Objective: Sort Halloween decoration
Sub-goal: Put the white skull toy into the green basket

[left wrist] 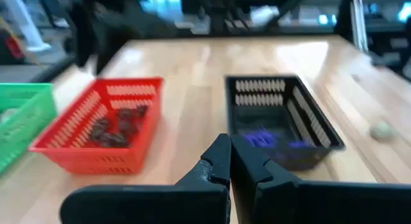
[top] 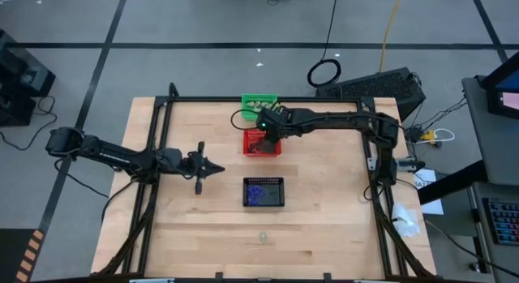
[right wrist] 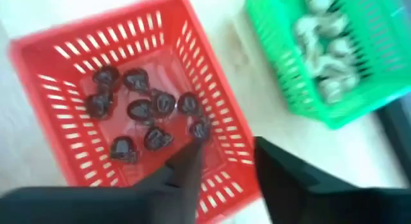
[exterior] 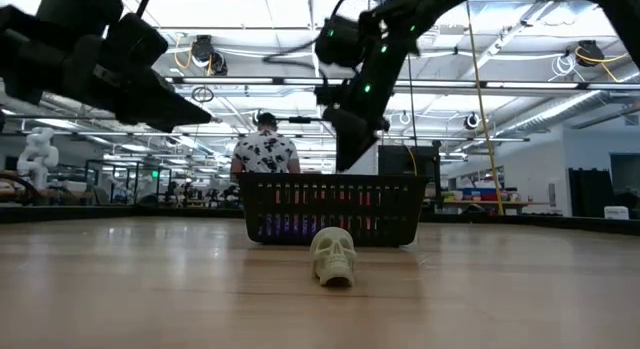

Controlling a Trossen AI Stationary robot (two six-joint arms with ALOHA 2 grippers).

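The Halloween decoration is sorted by colour. Dark brown trinkets (right wrist: 138, 112) lie in the red basket (right wrist: 51, 47), and pale cream ones (right wrist: 324, 41) in the green basket (right wrist: 379, 89). Purple ones (left wrist: 266, 139) lie in the black basket (left wrist: 318, 124). One cream skull (exterior: 333, 255) rests alone on the table near the front edge. My right gripper (right wrist: 226, 147) hangs open above the red basket, with nothing between its fingers. My left gripper (left wrist: 230, 161) is shut and holds nothing; it floats over the table's left part, left of the black basket.
The green basket (top: 259, 100), the red basket (top: 261, 145) and the black basket (top: 263, 191) stand in a line down the table's middle, from far to near. A person (exterior: 265, 149) stands beyond the far edge. Bare wood lies to either side of the baskets.
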